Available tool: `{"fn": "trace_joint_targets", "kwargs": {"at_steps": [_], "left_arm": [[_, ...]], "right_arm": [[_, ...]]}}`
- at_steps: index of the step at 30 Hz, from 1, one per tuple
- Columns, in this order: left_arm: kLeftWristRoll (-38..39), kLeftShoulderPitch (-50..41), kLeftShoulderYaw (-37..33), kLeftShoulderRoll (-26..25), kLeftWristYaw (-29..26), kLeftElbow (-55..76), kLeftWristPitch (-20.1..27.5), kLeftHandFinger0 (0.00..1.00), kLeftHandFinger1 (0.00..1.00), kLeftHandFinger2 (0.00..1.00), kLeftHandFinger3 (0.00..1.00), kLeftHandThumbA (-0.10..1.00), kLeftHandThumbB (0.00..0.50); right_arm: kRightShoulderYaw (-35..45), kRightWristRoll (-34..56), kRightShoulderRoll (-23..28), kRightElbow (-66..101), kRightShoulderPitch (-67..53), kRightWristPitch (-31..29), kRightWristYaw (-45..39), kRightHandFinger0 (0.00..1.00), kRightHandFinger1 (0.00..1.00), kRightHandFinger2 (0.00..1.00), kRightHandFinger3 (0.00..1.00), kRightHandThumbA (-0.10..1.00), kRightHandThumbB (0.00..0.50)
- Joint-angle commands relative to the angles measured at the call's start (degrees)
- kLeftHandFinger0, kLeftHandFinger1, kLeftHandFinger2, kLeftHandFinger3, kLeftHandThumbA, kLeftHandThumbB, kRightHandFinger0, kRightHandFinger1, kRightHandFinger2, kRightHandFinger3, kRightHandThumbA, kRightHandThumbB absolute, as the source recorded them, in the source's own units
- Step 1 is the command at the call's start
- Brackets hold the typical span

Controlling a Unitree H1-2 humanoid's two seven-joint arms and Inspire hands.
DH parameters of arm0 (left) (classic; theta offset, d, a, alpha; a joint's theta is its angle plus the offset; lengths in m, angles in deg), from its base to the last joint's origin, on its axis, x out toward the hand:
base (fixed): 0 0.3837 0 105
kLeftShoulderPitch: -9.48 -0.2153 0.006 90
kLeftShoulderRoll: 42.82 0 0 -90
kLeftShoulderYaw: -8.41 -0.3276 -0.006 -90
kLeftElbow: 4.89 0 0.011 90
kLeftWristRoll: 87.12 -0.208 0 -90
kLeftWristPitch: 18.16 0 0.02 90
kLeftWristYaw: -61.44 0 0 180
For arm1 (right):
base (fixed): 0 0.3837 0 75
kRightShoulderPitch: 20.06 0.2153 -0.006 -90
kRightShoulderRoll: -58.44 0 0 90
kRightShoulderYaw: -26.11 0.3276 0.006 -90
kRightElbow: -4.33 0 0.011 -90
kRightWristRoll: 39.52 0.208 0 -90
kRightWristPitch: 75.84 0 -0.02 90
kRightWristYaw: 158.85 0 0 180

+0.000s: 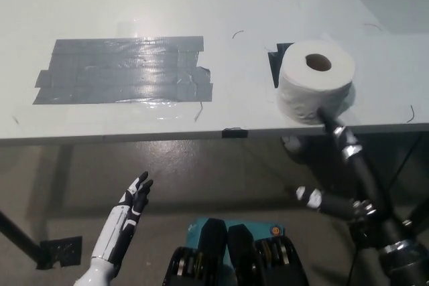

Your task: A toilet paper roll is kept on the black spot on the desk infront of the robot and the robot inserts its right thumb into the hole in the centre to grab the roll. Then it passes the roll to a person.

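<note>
Nearest me, the left hand (131,209) rested low below the desk edge, fingers spread and holding nothing, well apart from the work. On the other side the right hand (335,165) reached up from below the desk (134,5) edge, its fingers apart and closed on nothing; one fingertip (326,117) overlapped the near side wall of the roll (315,85) in my view without touching it, while another digit (305,195) stuck out lower, still under the desk line. The roll stood on end at the near edge of the desk, hole (319,62) facing up, sitting on the black spot (275,61), of which only a bit showed at its left. I judged the grab had barely begun: the thumb was not in the hole yet. To do it well, I reckoned the hand needed to move forward over the roll's top, bring the thumb over the hole and drop it straight down, with the other fingers closing on the outer wall. The risk I saw was that a fingertip could shove the light roll off its spot or tip it. Nothing sat in the hole, as far as I could tell. Farther left lay a gray tape patch (124,70), with nothing on it. Of a person, only a shoe was in view, under the desk.
</note>
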Motion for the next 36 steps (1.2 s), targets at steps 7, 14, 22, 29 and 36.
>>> {"fn": "trace_joint_targets", "kwargs": {"at_steps": [7, 14, 22, 29, 36], "left_arm": [[-0.4, 2.4, 0.1, -0.5, 0.6, 2.1, 2.3, 1.00, 1.00, 1.00, 1.00, 1.00, 0.073], [-0.3, 2.7, 0.3, -0.5, 0.5, 2.5, 2.1, 1.00, 1.00, 1.00, 1.00, 1.00, 0.084], [-0.6, 3.4, 0.3, -0.4, 0.4, 2.6, 1.3, 1.00, 1.00, 1.00, 1.00, 1.00, 0.109], [0.0, 4.1, 0.4, -0.3, 0.9, 2.4, 1.4, 1.00, 1.00, 1.00, 1.00, 1.00, 0.117], [-0.1, 4.7, 0.4, -0.4, 0.9, 2.4, 1.3, 1.00, 1.00, 1.00, 1.00, 1.00, 0.123]], "right_arm": [[8.5, 1.1, 16.4, 9.9, 25.7, 29.5, -8.2, 1.00, 1.00, 1.00, 1.00, 1.00, 0.318], [1.2, 0.4, 24.3, -18.0, 46.3, 33.7, -20.1, 1.00, 1.00, 1.00, 1.00, 0.99, 0.361], [-10.4, -3.6, 23.1, -52.5, 65.3, 30.1, -31.9, 1.00, 1.00, 1.00, 1.00, 0.95, 0.384], [-20.6, -9.4, 19.1, -73.3, 75.7, 22.1, -40.9, 1.00, 1.00, 1.00, 1.00, 1.00, 0.271], [-25.4, -10.5, 15.1, -81.9, 78.8, 21.9, -40.6, 1.00, 1.00, 1.00, 1.00, 1.00, 0.361]]}}
